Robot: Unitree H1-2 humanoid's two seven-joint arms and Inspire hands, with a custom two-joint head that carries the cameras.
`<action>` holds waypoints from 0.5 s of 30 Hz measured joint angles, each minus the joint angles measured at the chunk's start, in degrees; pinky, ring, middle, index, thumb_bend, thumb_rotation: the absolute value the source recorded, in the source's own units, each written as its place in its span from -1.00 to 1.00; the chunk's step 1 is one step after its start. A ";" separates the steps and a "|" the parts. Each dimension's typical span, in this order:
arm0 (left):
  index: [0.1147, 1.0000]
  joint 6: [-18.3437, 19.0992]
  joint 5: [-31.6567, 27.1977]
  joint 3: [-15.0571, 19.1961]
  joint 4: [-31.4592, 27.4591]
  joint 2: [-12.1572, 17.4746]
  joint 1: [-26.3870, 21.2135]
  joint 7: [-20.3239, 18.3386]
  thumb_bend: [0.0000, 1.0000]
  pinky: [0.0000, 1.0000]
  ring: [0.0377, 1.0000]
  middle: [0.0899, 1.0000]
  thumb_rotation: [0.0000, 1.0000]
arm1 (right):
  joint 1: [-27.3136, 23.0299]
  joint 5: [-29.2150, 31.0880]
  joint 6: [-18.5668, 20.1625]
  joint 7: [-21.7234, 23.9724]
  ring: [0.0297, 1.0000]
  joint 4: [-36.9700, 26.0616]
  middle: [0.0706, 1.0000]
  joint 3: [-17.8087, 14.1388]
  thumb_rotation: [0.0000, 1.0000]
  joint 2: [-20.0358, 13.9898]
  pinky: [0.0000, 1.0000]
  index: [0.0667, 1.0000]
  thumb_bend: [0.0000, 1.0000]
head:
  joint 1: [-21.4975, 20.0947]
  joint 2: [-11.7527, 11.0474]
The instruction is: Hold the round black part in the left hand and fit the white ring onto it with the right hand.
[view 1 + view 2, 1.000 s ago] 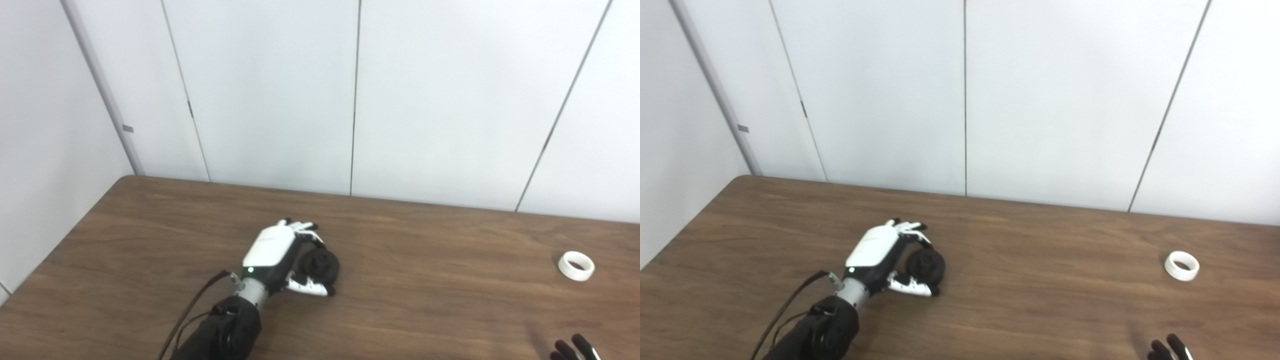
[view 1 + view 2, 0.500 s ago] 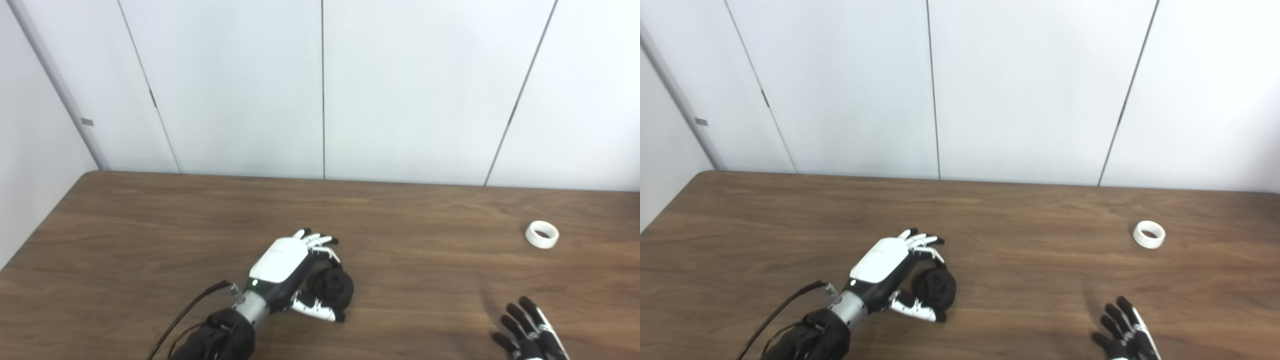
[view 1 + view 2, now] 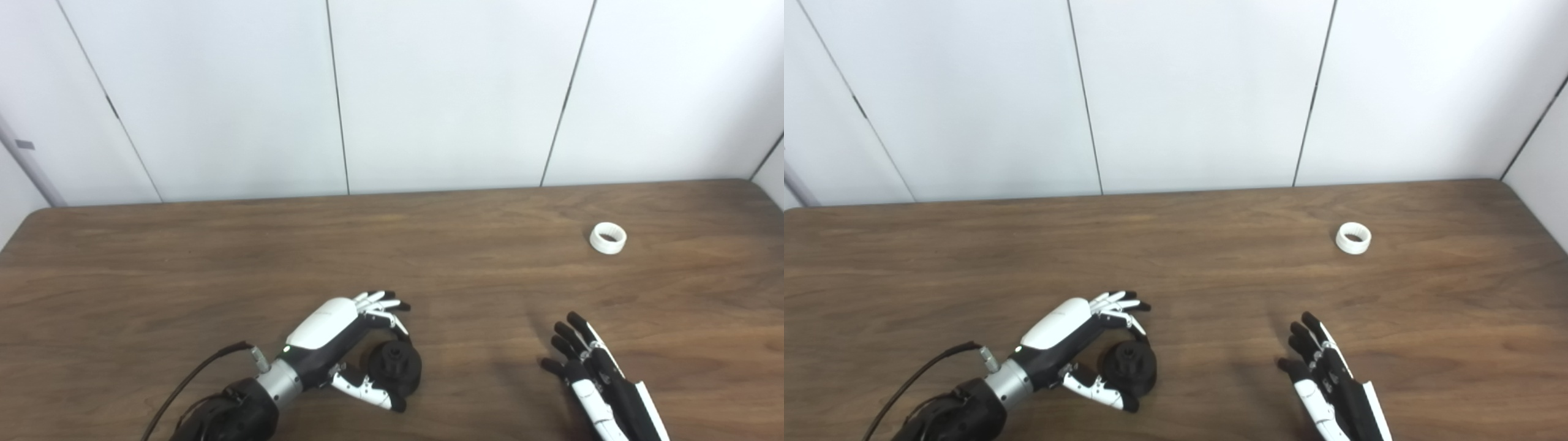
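Black and round, the part [image 3: 395, 366] sits on the counter [image 3: 184, 275] between the curled fingers and thumb of our left hand [image 3: 343, 343], which cups it loosely (whether it really grips, we cannot tell). Our right hand [image 3: 591, 373] is empty, fingers spread. Beyond this hand, well apart, lies the white ring [image 3: 608, 238].

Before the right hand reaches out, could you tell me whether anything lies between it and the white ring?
Nothing visible does. The right hand is open, and only bare table lies between it and the white ring farther back. The left hand cups the round black part, off to the side.
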 measured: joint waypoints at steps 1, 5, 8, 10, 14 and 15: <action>-0.19 -0.69 -0.22 0.09 0.60 -0.10 -0.17 0.05 0.03 1.00 0.93 0.77 -0.90 | -0.02 -0.11 0.00 -0.16 0.81 -0.01 0.81 0.13 0.24 -0.02 0.60 0.84 0.05 | -0.26 0.09; -0.19 -3.71 -0.71 0.46 3.17 -0.53 -0.48 0.79 0.03 1.00 0.92 0.77 -0.91 | -0.07 -0.18 0.00 -0.46 0.80 -0.01 0.80 0.40 0.24 -0.04 0.60 0.84 0.09 | -1.06 0.09; -0.19 -5.41 -0.81 0.72 4.69 -0.97 -0.61 1.30 0.03 1.00 0.92 0.77 -0.91 | -0.10 -0.35 0.45 -0.85 0.79 -0.31 0.79 0.60 0.24 -0.06 0.60 0.84 0.06 | -2.29 -0.09; -0.19 -6.26 -0.80 0.84 5.40 -1.21 -0.61 1.87 0.03 1.00 0.94 0.79 -0.91 | -0.11 -0.33 0.88 -0.87 0.75 -0.65 0.76 0.78 0.29 -0.08 0.55 0.81 0.13 | -3.34 0.00; -0.19 -7.51 0.30 0.90 5.63 -1.34 -0.61 2.91 0.03 1.00 0.95 0.79 -0.91 | -0.23 0.43 2.72 -0.87 0.58 -3.04 0.76 0.22 0.27 -0.28 0.23 0.81 0.34 | -6.32 1.32; -0.19 -7.85 1.06 0.96 5.62 -1.32 -0.61 3.22 0.03 1.00 0.96 0.79 -0.91 | -0.56 0.28 3.89 -0.90 0.49 -4.71 0.74 -0.79 0.27 -0.51 0.15 0.82 0.38 | -7.37 1.32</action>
